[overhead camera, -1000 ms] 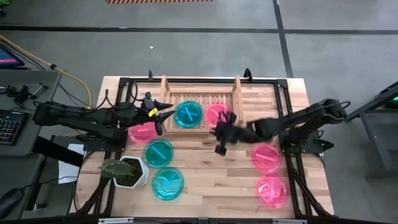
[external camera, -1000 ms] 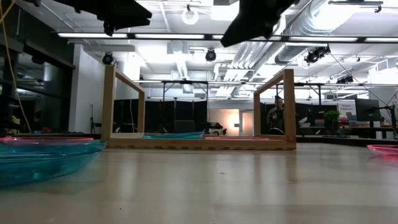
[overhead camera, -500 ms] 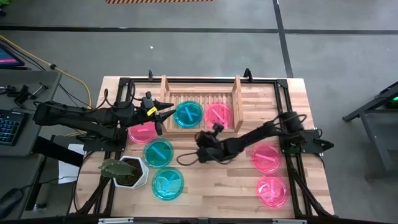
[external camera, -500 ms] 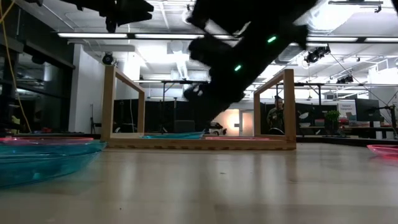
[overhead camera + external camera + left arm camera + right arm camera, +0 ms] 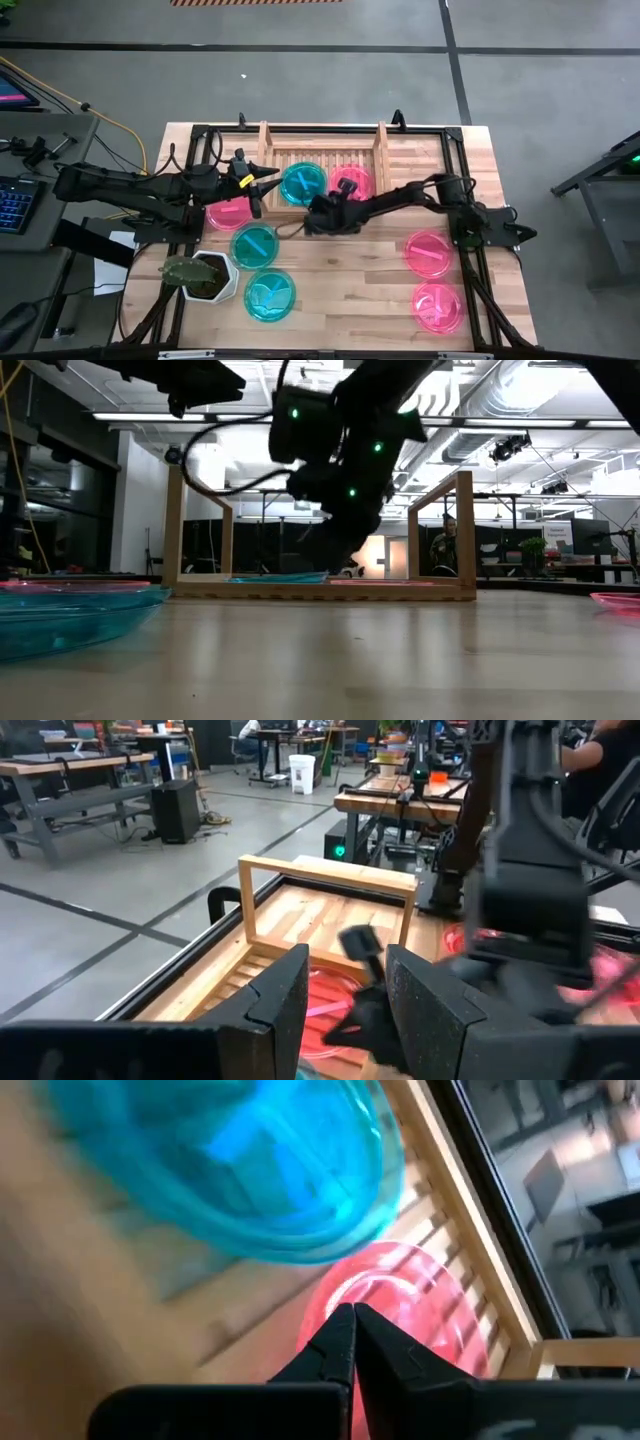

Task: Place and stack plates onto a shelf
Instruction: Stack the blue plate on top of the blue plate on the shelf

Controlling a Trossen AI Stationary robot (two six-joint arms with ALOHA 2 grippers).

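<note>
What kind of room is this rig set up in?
Probably an open industrial lab or workshop: exposed ceiling ducts and strip lights, a polished concrete floor, and rows of workbenches beyond the table.

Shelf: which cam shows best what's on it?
High view: the shelf shows whole from above, with a teal plate and a pink plate inside. Low view shows only its frame and plate edges; left wrist, a partly blocked frame; right wrist, blurred slats.
</note>
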